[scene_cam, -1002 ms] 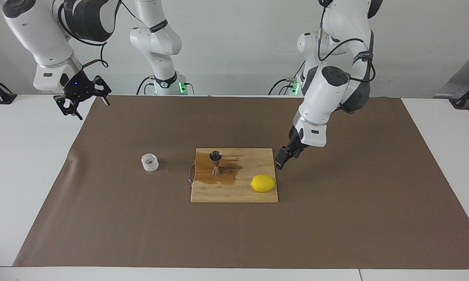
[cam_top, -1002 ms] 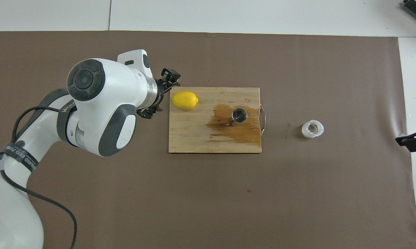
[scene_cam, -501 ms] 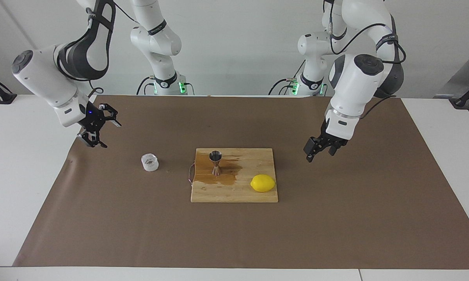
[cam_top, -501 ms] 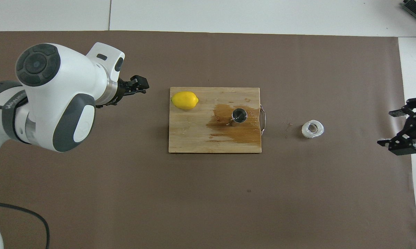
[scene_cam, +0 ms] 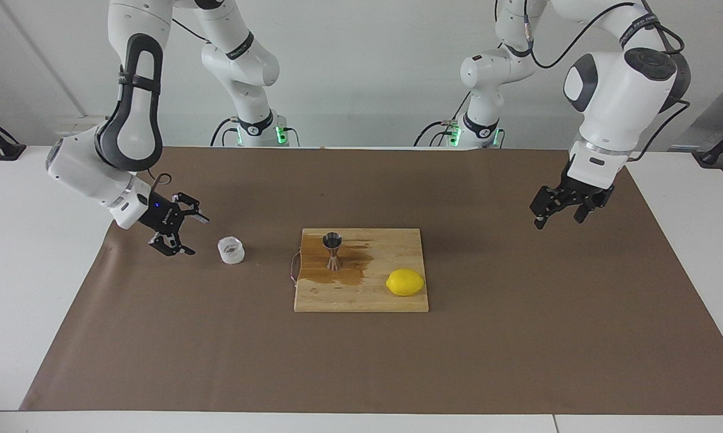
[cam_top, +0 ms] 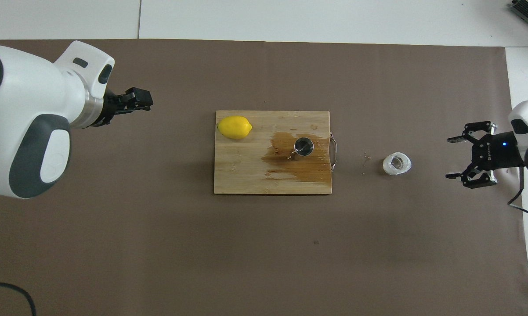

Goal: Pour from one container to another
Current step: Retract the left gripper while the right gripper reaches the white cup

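right gripper [scene_cam: 184, 233] spread wide, empty, mid-left of facing view, just beside clear cup [scene_cam: 231, 250] | steel jigger [scene_cam: 332, 251] frame centre on wet cutting board [scene_cam: 361, 294] | left gripper [scene_cam: 559, 211] wide, mid-right, well apart

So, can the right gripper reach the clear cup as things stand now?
Probably yes. The right gripper, open, sits low beside the clear cup, at the right arm's end of the table, with only bare brown paper between them.
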Tool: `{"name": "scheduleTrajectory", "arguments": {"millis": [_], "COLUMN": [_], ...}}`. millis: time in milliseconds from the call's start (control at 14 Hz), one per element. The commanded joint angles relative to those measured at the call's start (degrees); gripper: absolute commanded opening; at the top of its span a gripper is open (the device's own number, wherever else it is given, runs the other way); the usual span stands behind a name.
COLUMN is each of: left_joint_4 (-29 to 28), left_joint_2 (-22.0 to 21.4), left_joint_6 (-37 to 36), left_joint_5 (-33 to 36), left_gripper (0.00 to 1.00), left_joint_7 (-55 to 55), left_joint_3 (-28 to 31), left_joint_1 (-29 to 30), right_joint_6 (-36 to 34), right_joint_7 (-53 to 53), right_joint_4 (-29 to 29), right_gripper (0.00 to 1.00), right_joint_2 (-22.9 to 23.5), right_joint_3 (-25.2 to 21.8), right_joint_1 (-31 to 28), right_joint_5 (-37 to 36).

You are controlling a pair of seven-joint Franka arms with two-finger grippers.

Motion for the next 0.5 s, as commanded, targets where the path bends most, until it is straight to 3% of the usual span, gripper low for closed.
{"name": "scheduleTrajectory", "arguments": {"millis": [0, 286, 430], "left_joint_4": [3.2, 4.9, 5.7], "left_joint_2": [-0.7, -1.3, -1.9], "left_joint_6": [-7.2, -13.0, -13.8], "left_joint_5": [0.3, 0.2, 0.0], "left_gripper": [1.0, 1.0, 1.0], "left_joint_7": [3.0, 9.9, 10.8], "left_joint_3": [-0.6, 1.5, 6.1], "left_joint_1": [0.0, -0.6, -4.9], "right_joint_6": [0.3, 1.8, 1.4], "right_joint_7": [-8.8, -13.7, -15.0], "right_joint_4": [-2.0, -1.9, -1.9], "right_gripper": [1.0, 1.0, 1.0], "right_joint_2": [4.4, 7.0, 7.7], "right_joint_3": [0.4, 0.5, 0.6], "right_joint_1": [-1.5, -0.6, -0.7], "right_joint_5": [9.2, 13.2, 13.8]}}
